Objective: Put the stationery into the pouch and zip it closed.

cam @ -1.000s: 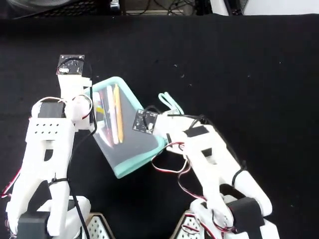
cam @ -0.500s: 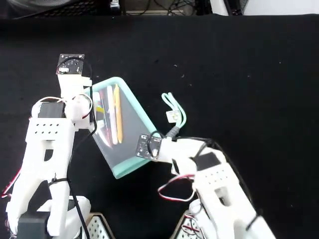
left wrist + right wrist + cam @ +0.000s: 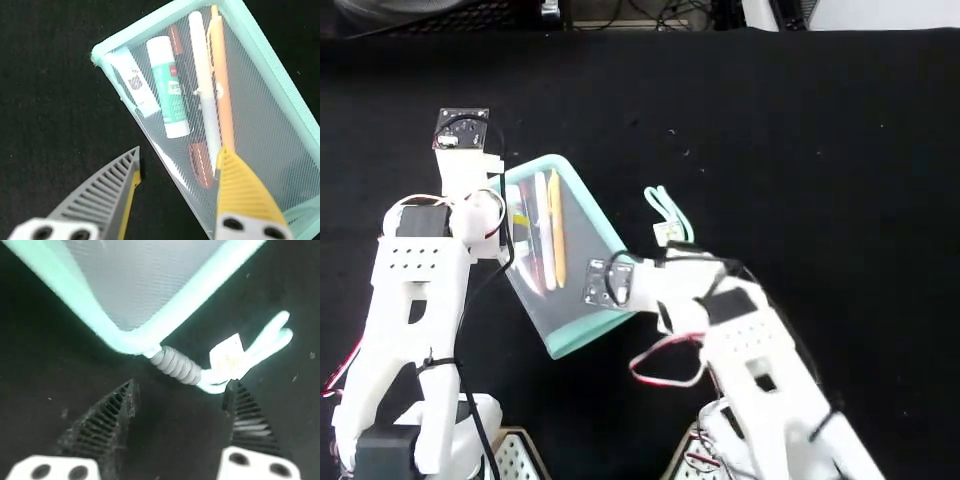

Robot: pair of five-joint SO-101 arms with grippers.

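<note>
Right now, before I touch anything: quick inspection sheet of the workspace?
Surface: black cloth table.
Job's things: mesh pouch holding glue stick, white pen, orange pen; zipper pull at a corner.
Clutter: nothing seen.
Grippers: left gripper open, straddling the pouch's edge; right gripper open by the zipper pull.
Cables: red and white wires looping off the right arm.
Surroundings: cords behind the table.

Your high camera is fixed above and looks steeply down over the whole black table [image 3: 820, 150]. Your left wrist camera looks down past its own left gripper [image 3: 178, 150] at the pouch [image 3: 285, 145], close in. Your right wrist camera sits nearer yet (at the pouch's corner, by the pull cord [image 3: 175, 366]). All three views share the pouch.
</note>
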